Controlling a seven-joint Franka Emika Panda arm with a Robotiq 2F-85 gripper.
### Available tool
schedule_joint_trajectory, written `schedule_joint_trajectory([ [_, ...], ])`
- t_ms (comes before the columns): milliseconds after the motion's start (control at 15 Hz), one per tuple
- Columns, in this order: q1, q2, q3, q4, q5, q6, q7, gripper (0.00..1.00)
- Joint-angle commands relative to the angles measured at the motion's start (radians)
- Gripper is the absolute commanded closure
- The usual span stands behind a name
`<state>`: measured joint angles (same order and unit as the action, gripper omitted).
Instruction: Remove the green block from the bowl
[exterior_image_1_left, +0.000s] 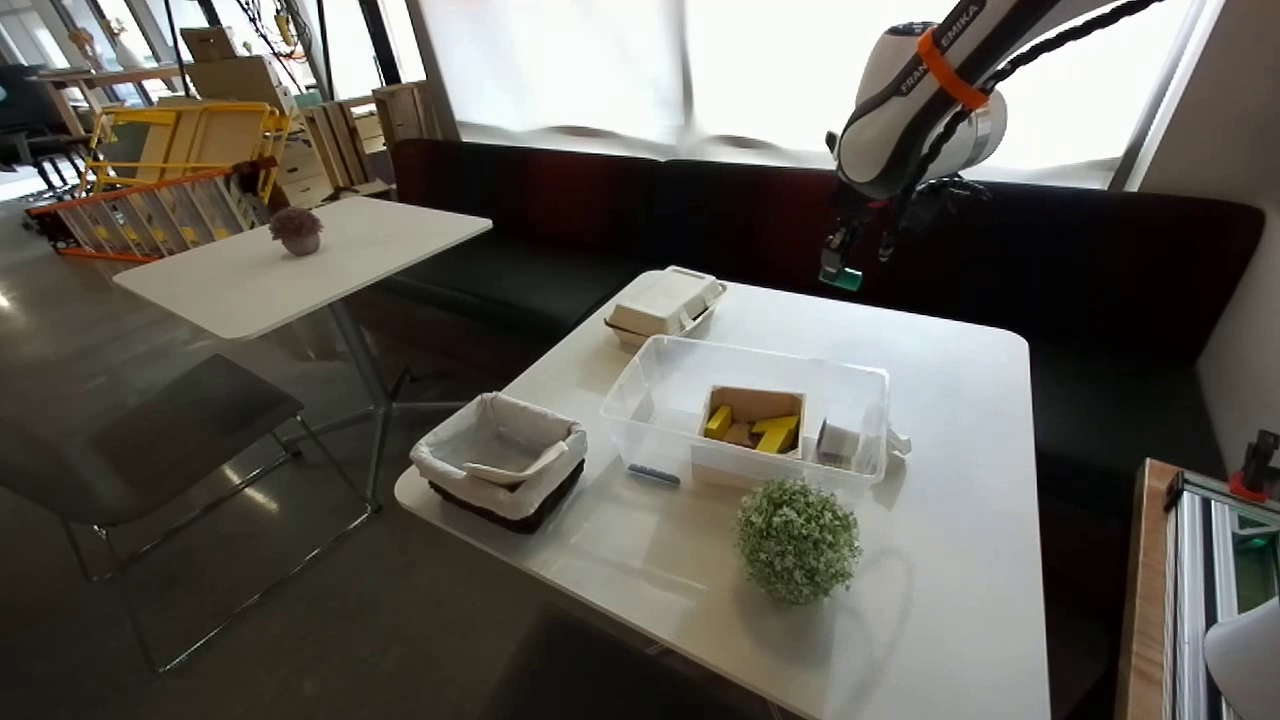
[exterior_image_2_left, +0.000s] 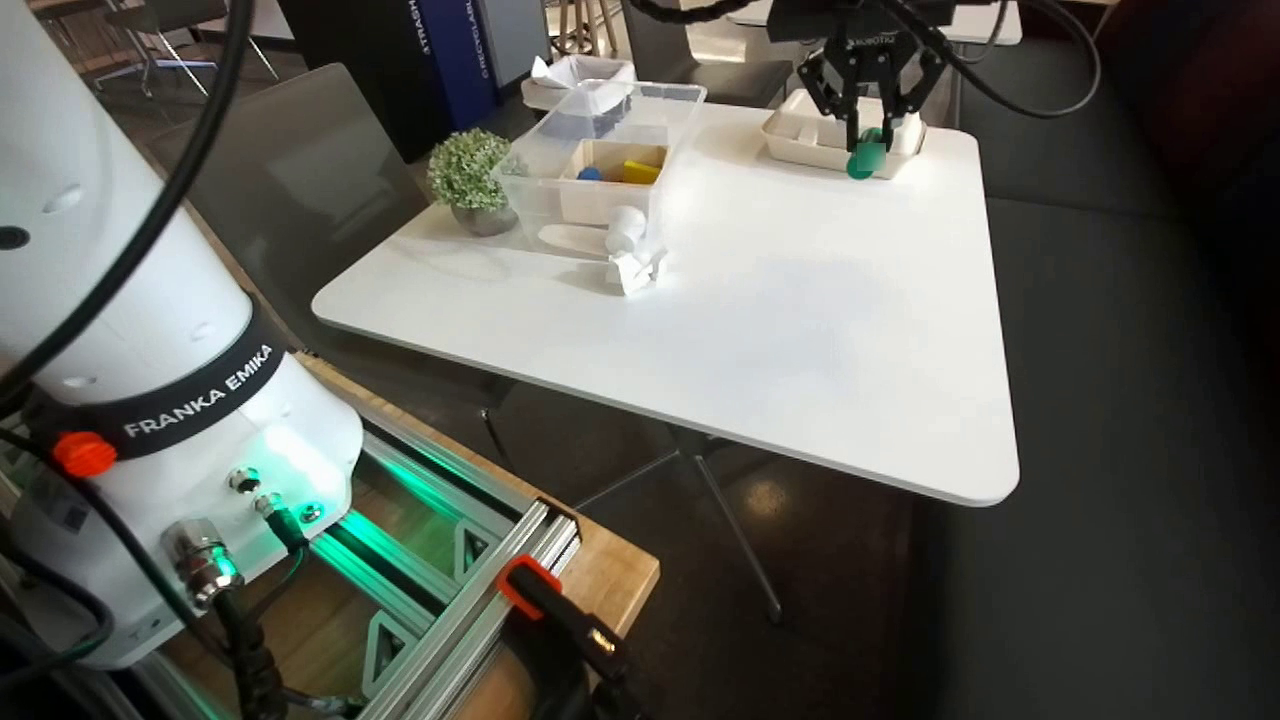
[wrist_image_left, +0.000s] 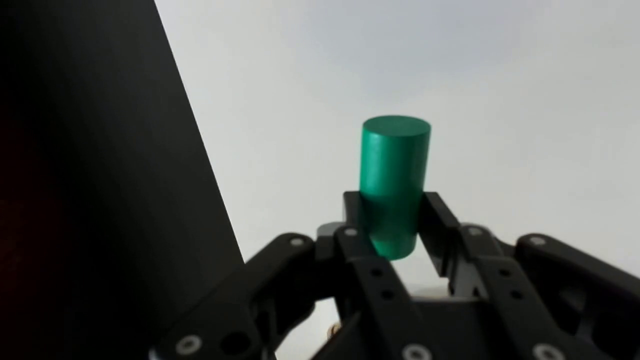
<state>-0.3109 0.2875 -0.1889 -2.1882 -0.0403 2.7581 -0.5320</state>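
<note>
The green block is a small dark green cylinder, held upright-looking between the fingertips in the wrist view (wrist_image_left: 395, 160). My gripper (wrist_image_left: 392, 215) is shut on its lower half. In an exterior view the green block (exterior_image_1_left: 848, 281) hangs from my gripper (exterior_image_1_left: 862, 264), high above the table's back edge. It also shows in an exterior view (exterior_image_2_left: 866, 160), below my gripper (exterior_image_2_left: 873, 138), in front of a takeaway box. The bowl, a translucent deep rectangular plastic tub with a flared rim (exterior_image_1_left: 650, 440), stands on the table (exterior_image_1_left: 960, 450), apart from the gripper. It shows also in an exterior view (exterior_image_2_left: 530, 195).
A wooden box (exterior_image_1_left: 757, 402) with yellow pieces (exterior_image_1_left: 718, 422) and a blue piece (exterior_image_2_left: 590, 173) sits inside the tub. A takeaway box (exterior_image_1_left: 665, 300), a lined basket (exterior_image_1_left: 435, 460), a plant ball (exterior_image_1_left: 798, 540) and crumpled paper (exterior_image_2_left: 635, 270) stand around it. A dark bench (exterior_image_2_left: 1110, 400) borders the table.
</note>
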Motion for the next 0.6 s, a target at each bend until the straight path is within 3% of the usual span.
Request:
schedule_joint_trajectory([
  [0,-0.057,0.136,0.037,0.11,-0.002,-0.047,-0.067,0.92],
  [333,-0.152,0.234,0.138,0.157,0.059,-0.047,-0.157,0.92],
  [533,-0.163,0.271,0.147,0.175,0.042,-0.051,-0.153,0.92],
])
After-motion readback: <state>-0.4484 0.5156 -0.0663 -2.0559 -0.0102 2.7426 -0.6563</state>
